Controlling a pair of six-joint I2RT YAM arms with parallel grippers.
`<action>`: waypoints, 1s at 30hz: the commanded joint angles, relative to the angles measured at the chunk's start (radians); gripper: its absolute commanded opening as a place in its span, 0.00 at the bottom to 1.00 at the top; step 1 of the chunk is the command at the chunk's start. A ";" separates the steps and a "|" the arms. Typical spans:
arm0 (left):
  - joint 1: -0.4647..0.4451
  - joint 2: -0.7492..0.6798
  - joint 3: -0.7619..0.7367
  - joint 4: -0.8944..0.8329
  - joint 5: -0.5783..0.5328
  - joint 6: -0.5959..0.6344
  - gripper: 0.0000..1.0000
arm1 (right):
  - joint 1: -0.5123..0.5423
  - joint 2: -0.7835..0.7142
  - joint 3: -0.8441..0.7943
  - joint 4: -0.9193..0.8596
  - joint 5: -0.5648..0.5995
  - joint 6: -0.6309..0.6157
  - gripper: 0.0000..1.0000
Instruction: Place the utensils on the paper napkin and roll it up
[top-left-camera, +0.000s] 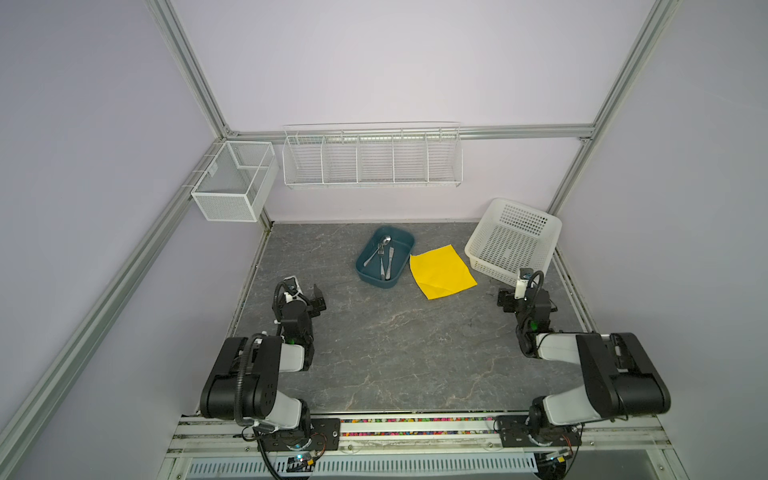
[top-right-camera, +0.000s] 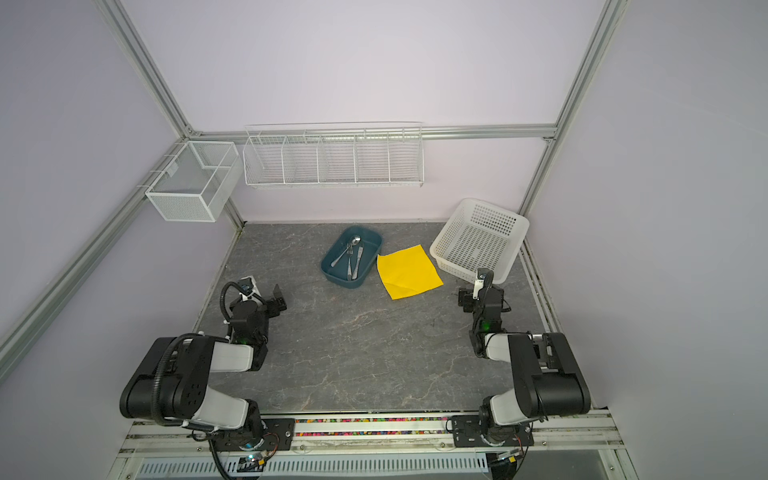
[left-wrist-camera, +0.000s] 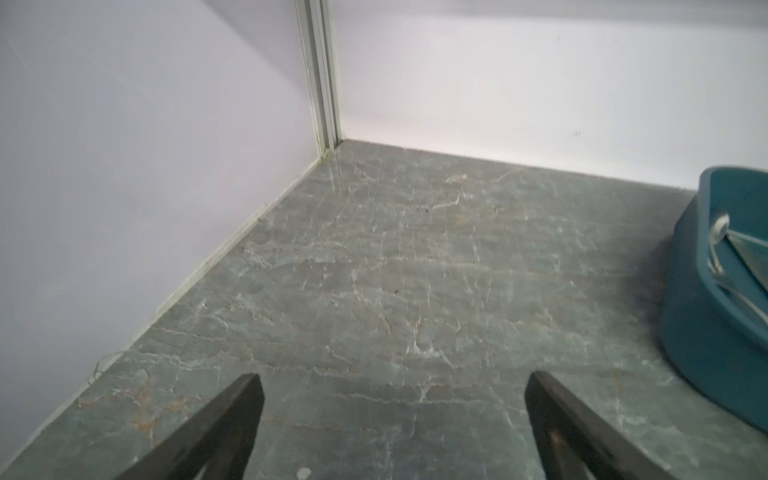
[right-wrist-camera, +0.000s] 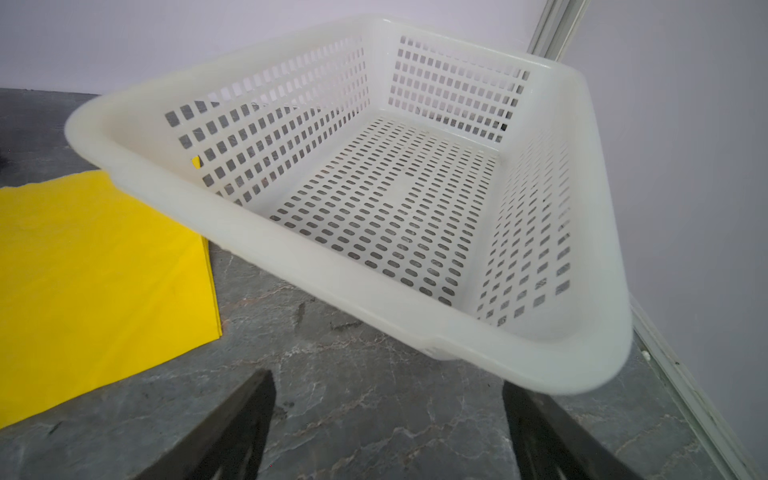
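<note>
Utensils, a slim shiny silver metal spoon, fork and knife, lie crossed in the dark teal rounded rectangular plastic tray, so placing and rolling all remain. My left tool gapes wide, empty, over the grey veined desk. Right of the tray, the thin bright yellow paper napkin lies flat, faintly creased, bare. By the white perforated plastic basket my right tool stands wide too, holding nothing.

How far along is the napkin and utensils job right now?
Nothing looks done: the utensils lie in the teal tray, and the paper napkin lies flat and bare beside it. Nothing is in hand: the left gripper and right gripper are open and empty over the table. To do: move all three utensils, then roll.
</note>
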 joint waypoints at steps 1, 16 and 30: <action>0.008 -0.156 0.069 -0.204 -0.062 -0.065 0.99 | 0.004 -0.127 0.141 -0.357 0.009 0.039 0.90; 0.011 -0.522 0.300 -1.039 0.121 -0.468 0.99 | 0.085 -0.159 0.466 -0.864 -0.693 0.445 0.89; 0.013 -0.635 0.191 -1.071 0.475 -0.696 0.99 | 0.348 0.382 0.893 -1.065 -0.516 0.343 0.95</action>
